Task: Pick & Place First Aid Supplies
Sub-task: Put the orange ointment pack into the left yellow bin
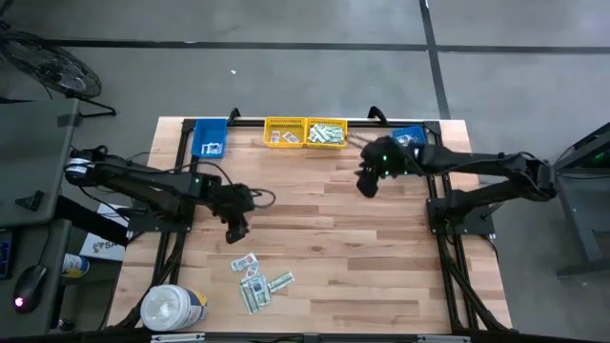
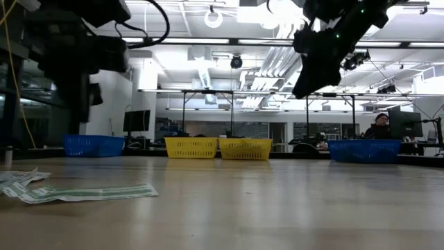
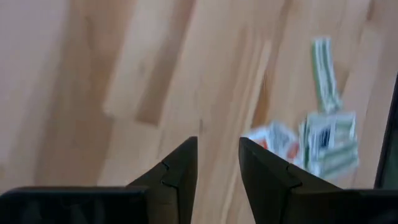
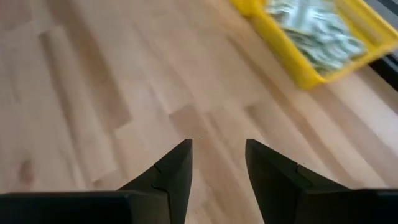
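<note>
While no print reads, left tool (image 1: 235,232) spread, empty, nr packets (image 1: 259,282), right tool (image 1: 366,184) spread, empty.

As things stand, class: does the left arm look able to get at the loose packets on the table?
Probably yes: the left gripper hangs open and empty beside the packets, with only bare table between.

light: bright ceiling lamps (image 2: 213,19) | arms backlit, dark | wrist views motion-blurred | shadows soft
</note>
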